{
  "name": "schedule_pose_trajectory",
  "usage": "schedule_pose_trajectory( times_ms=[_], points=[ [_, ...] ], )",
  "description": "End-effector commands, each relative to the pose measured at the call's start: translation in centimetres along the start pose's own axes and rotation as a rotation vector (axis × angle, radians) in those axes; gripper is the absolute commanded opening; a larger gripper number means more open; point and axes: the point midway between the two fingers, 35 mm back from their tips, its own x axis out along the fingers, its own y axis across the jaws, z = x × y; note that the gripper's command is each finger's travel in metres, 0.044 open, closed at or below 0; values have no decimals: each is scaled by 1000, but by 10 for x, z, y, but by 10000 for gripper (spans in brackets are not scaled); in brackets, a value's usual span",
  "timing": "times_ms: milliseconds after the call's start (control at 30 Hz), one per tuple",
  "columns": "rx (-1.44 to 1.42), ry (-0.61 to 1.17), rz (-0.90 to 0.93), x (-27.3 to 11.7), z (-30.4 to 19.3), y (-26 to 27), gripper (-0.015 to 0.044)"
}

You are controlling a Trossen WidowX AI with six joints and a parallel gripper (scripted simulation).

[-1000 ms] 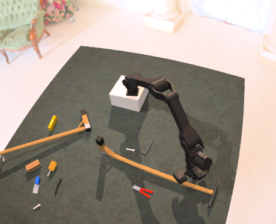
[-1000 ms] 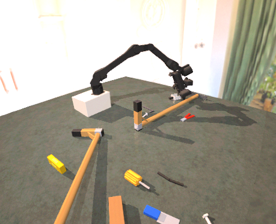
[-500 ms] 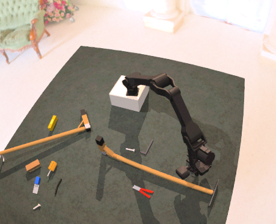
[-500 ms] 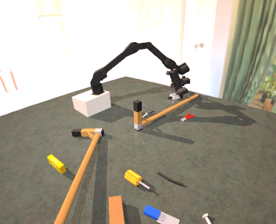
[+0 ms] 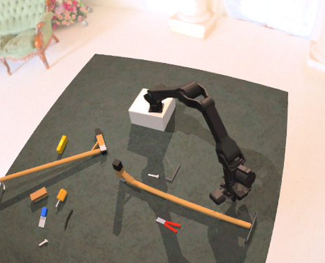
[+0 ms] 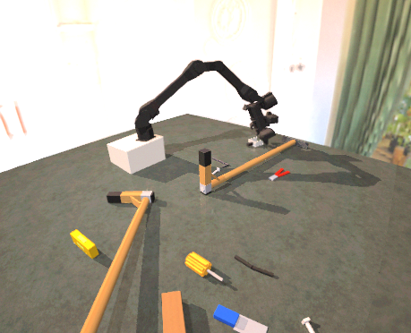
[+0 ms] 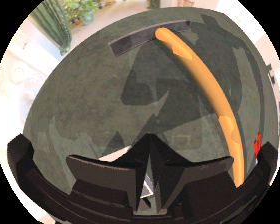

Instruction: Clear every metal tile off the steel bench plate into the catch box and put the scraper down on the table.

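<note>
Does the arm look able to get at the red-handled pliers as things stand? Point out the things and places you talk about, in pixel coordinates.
Probably yes, from above: only the long wooden handle (image 5: 192,202) (image 6: 254,164) (image 7: 216,95) lies between gripper (image 5: 230,198) (image 6: 258,136) (image 7: 150,142) and pliers (image 5: 172,223) (image 6: 279,174) (image 7: 257,146); the shut fingers must open first.

red-handled pliers (image 5: 173,224) (image 6: 274,177) (image 7: 257,146) | yellow-handled screwdriver (image 5: 61,195) (image 6: 198,264) | orange block (image 5: 39,194) (image 6: 173,313) | green sofa (image 5: 15,32)

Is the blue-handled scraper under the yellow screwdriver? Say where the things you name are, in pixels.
No, the blue-handled scraper (image 5: 43,213) (image 6: 226,316) lies apart from the yellow screwdriver (image 5: 61,195) (image 6: 199,264).

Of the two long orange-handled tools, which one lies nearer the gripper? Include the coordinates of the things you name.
The long tool with the red-handled pliers (image 5: 168,225) (image 6: 278,175) beside it (image 5: 192,203) (image 6: 252,165) (image 7: 218,95); the other (image 5: 47,166) (image 6: 117,264) lies by the yellow block (image 5: 61,144) (image 6: 84,243).
</note>
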Motion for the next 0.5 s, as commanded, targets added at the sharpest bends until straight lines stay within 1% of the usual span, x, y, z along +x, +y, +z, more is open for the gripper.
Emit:
schedule_pose_trajectory(
  times_ms=[0,467],
  points=[
    [2,-4,-3,-5,-3,7,0],
    [2,-2,-1,-11,-18,25,0]
  ],
)
